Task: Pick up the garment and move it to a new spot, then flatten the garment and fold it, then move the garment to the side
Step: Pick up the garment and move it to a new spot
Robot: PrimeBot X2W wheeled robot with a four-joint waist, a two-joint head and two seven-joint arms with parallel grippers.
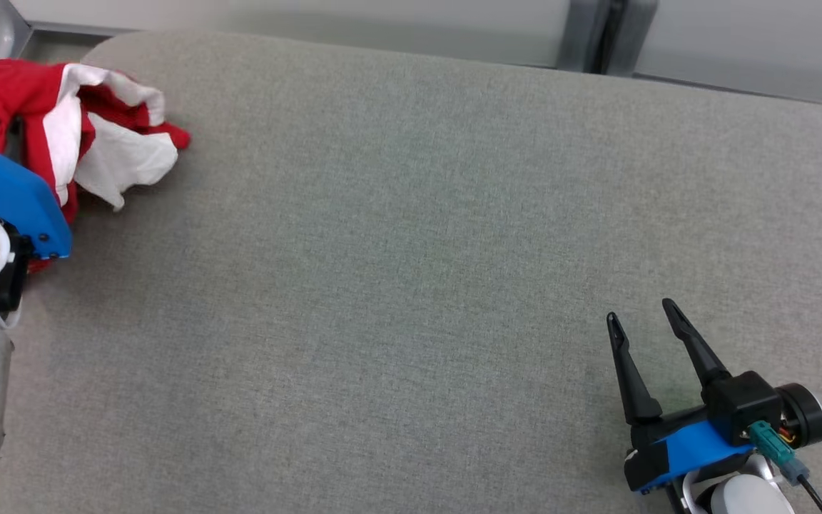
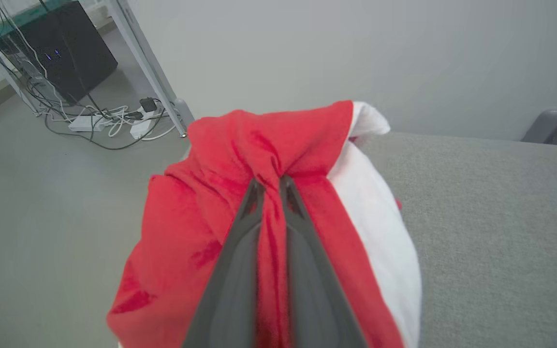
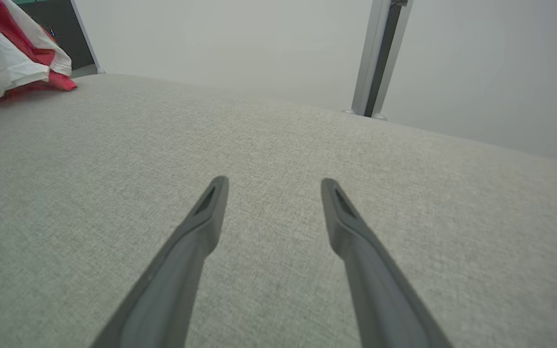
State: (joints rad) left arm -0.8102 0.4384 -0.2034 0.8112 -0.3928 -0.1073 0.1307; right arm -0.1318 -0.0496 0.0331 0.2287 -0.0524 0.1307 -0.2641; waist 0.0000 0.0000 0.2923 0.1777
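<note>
No text, label, brand, number or sign could be read. There was none on the red-and-white garment (image 2: pixel 186 232), the grey table (image 1: pixel 411 285), the left gripper (image 2: pixel 271 183) or the right gripper (image 3: pixel 273 184).

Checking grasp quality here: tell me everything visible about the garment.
The garment is soft red-and-white fabric, bunched and creased, lying at the far left corner of the grey padded table. The left gripper has its jaws pinched together on a red fold, and the rest drapes loosely around them.
</note>
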